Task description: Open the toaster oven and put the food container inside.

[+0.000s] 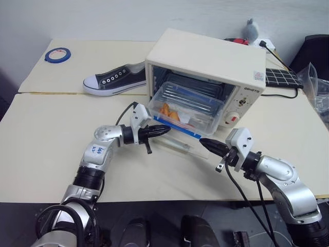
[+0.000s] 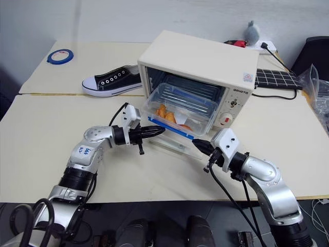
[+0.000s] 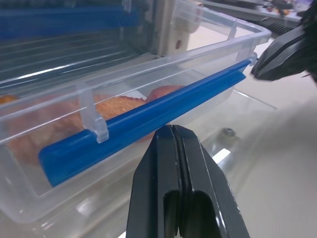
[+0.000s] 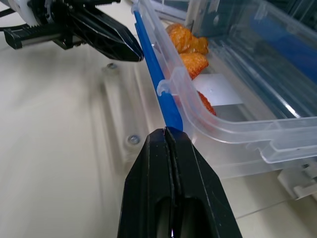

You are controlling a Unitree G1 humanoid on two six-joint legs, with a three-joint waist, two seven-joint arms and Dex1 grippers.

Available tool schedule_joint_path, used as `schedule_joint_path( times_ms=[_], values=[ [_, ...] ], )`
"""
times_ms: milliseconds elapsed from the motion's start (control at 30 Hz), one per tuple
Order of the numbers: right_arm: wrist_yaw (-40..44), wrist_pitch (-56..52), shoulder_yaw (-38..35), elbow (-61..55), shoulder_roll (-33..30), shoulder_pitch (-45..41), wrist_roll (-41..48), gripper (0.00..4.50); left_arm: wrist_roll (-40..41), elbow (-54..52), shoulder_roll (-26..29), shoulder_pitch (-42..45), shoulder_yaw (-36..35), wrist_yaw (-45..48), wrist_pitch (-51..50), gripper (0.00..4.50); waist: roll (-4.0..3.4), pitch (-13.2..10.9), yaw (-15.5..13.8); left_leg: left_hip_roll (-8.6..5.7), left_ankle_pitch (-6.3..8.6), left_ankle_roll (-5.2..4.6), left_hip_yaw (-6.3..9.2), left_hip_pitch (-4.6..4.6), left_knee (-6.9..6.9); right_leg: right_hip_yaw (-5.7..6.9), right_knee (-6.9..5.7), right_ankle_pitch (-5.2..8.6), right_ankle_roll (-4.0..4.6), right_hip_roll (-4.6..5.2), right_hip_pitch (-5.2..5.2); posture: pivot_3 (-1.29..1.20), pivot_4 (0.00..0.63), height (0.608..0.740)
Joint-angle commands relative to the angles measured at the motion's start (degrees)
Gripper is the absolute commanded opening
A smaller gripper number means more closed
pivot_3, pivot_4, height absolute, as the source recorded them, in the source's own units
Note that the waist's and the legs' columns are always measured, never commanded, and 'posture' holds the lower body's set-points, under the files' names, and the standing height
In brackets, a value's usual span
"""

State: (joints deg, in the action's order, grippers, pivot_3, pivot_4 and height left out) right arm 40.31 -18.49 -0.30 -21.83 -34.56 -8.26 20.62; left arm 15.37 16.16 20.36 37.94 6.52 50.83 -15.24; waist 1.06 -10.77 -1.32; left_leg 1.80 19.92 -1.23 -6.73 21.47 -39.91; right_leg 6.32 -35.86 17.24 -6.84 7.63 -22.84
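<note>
The toaster oven (image 1: 205, 67) door lies open and the food container (image 1: 187, 108) sits half inside on the rack, its blue clip edge jutting out. My left claw (image 1: 163, 130) and right claw (image 1: 204, 143) are both clenched empty beside that edge; next, I'd push it fully in

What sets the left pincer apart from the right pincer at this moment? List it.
The left pincer sits at the left end of the food container's blue clip bar; the right pincer sits at the bar's right end. The left pincer points rightward toward the toaster oven; the right pincer points leftward toward it. Both are shut, empty, roughly level, and close to the blue clip bar.
</note>
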Motion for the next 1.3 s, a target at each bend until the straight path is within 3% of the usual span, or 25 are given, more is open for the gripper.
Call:
schedule_joint_path(
  times_ms=[33, 500, 800, 1000, 1200, 1300],
  values=[
    [0.16, 2.78, -0.50, 1.52, 0.45, -2.07, -1.33, 0.03, -0.76, 2.68, -1.15, 3.09, -2.02, -2.39, 2.59, 0.00, 0.00, 0.00, 0.00, 0.00, 0.00, 0.00, 0.00, 0.00, 0.00, 0.00, 0.00, 0.00, 0.00, 0.00, 0.00, 0.00, 0.150, 0.740],
    [-9.79, 10.09, -2.01, 17.88, 7.63, -14.64, -9.31, 0.03, -3.12, 18.69, -9.79, 14.24, -4.08, -9.13, 11.67, 0.00, 0.00, 0.00, 0.11, -0.01, 0.00, 0.01, -0.08, 0.05, -0.02, 0.06, 0.04, -0.01, -0.03, 0.00, 0.00, 0.00, 0.150, 0.740],
    [-9.57, 11.32, -1.65, 20.44, 8.81, -17.28, -9.21, 0.03, -4.43, 23.60, -11.53, 16.32, -5.12, -12.39, 14.95, 0.00, 0.00, 0.00, 0.18, 0.00, -0.01, 0.01, -0.11, 0.06, -0.01, 0.09, 0.05, -0.01, -0.03, 0.00, 0.00, 0.00, 0.150, 0.740],
    [-1.47, 7.37, -3.61, 9.95, 5.62, -10.46, -0.72, 0.03, 0.45, 8.74, -5.46, 9.10, -5.62, -3.25, 7.24, 0.00, 0.00, 0.00, 0.59, 0.04, -0.01, 0.02, -0.04, 0.06, 0.11, 0.12, 0.13, -0.01, -0.03, -0.03, 0.00, 0.00, 0.150, 0.740],
    [5.94, 3.62, -9.87, 0.52, -2.37, 3.42, 6.29, 0.03, 6.98, -3.94, 7.01, -0.86, -10.34, 6.94, 1.34, 0.00, -0.01, -0.01, 1.07, 0.05, 0.00, 0.02, 0.04, 0.05, 0.14, 0.11, 0.18, -0.01, -0.03, -0.01, 0.02, 0.00, 0.150, 0.740],
    [8.02, 3.44, -11.37, 1.95, -5.48, 9.49, 4.66, 0.03, 8.38, -6.08, 14.69, -6.94, -13.44, 13.34, 2.77, 0.00, -0.02, -0.01, 1.33, 0.15, 0.00, 0.02, 0.05, -0.03, 0.14, 0.09, 0.15, -0.01, -0.03, 0.01, 0.07, 0.00, 0.150, 0.740]
  ],
)
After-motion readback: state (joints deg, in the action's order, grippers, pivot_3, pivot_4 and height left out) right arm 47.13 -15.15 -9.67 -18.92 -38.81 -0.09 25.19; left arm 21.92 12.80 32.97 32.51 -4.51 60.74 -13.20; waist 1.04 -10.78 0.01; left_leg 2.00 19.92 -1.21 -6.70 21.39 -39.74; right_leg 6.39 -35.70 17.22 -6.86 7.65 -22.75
